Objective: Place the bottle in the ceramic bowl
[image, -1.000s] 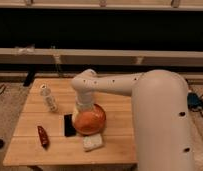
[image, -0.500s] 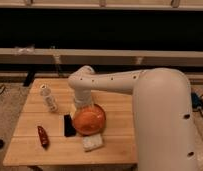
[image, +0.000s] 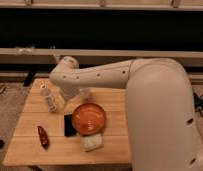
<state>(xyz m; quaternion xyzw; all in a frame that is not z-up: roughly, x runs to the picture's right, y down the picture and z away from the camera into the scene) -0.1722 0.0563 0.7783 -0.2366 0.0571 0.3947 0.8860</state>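
- Nearest, on the right: bulky white arm, reaching leftward over the wooden worktop.
- Front of the worktop: white block just before the bowl; slim dark red thing off to the left, well apart from the rest.
- Middle: orange bowl, upright, nothing inside. Flat black thing at its left rim, touching or just beside, cannot tell which.
- Further back on the left: bottle, upright on the worktop, white cap on top, outside the bowl, near its rear-left side and not touching.
- Just right of the bottle and behind the bowl: claw, hanging down from the wrist, spread wide, gripping nothing, apart from the bottle.
- Farthest: dark wall with a pale rail running across.
- Step in hand, by the look of things: approach to the bottle, with the grasp not yet made and nothing yet carried to the bowl.
- Next move likely calls for:
  - a short shift left to bring a finger to each side of the bottle's body;
  - a gentle close, since a light, upright bottle probably tips at a nudge;
  - a lift clear of the rim, a short carry to the bowl, a lowering inside and a release.
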